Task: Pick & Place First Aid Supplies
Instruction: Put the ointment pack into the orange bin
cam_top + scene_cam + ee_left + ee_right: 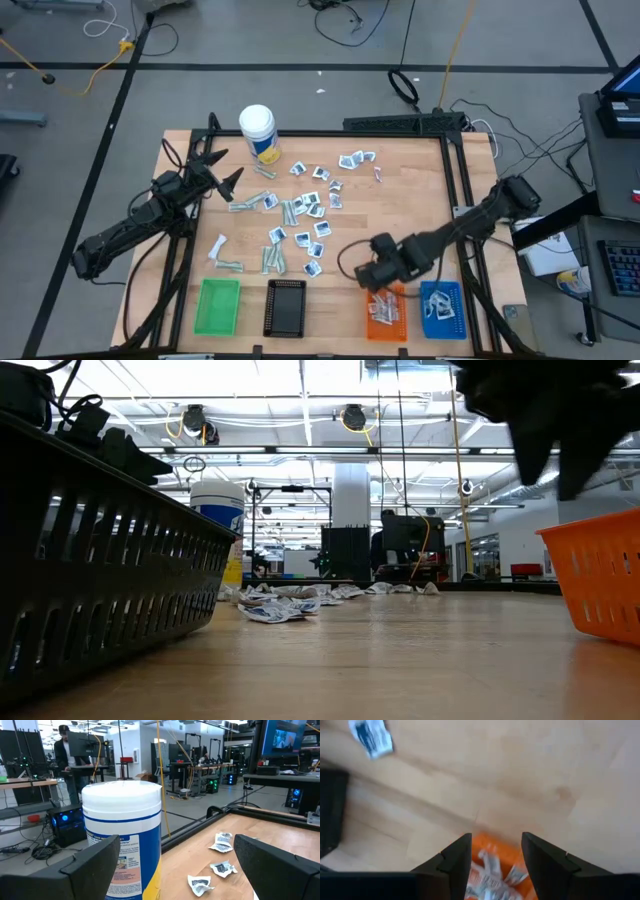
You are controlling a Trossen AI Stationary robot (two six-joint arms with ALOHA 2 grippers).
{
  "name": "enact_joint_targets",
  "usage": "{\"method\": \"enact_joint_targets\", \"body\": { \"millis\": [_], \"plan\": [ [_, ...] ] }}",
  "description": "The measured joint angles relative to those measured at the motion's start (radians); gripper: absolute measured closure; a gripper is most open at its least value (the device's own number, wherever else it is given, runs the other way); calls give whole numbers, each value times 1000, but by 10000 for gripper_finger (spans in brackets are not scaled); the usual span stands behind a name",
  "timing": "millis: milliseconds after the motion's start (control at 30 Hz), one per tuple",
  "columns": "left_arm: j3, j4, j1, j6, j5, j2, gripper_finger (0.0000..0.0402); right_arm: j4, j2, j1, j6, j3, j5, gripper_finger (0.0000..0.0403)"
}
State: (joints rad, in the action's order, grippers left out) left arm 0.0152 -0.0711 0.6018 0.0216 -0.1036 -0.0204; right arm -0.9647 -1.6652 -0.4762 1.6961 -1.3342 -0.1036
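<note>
The first aid supplies (300, 210) lie scattered flat across the middle of the wooden table: small white-and-blue sachets and pale wrapped strips. More packets (492, 870) lie in the orange tray (385, 312). My right gripper (496, 860) hangs above that tray's far edge, pointing steeply down, open, with nothing between its fingers. In the low view it is a dark shape (560, 420) high over the orange tray (600, 580). My left gripper (215, 170) waits at the table's left, open and level, facing the white bottle (122, 830).
Green (217, 306), black (286, 307), orange and blue (443, 310) trays stand in a row along the near edge. The tall white bottle (258, 133) stands at the far left. One sachet (370, 737) lies on bare wood beyond the orange tray.
</note>
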Motion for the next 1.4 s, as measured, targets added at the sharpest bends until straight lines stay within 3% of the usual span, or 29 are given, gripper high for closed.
{"method": "enact_joint_targets", "body": {
  "millis": [233,700,933,1167,1400],
  "plan": [
    [0,0,0,0,0,0,5,-18,29,169,-229,0,2,243],
    [0,0,0,0,0,0,5,2,28,649,-716,0,3,243],
    [0,0,0,0,0,0,5,76,28,857,-883,0,2,243],
    [0,0,0,0,0,0,5,93,27,1001,-978,0,2,243],
    [0,0,0,0,0,0,5,85,-25,1047,-1024,-1,4,243]
  ]
}}
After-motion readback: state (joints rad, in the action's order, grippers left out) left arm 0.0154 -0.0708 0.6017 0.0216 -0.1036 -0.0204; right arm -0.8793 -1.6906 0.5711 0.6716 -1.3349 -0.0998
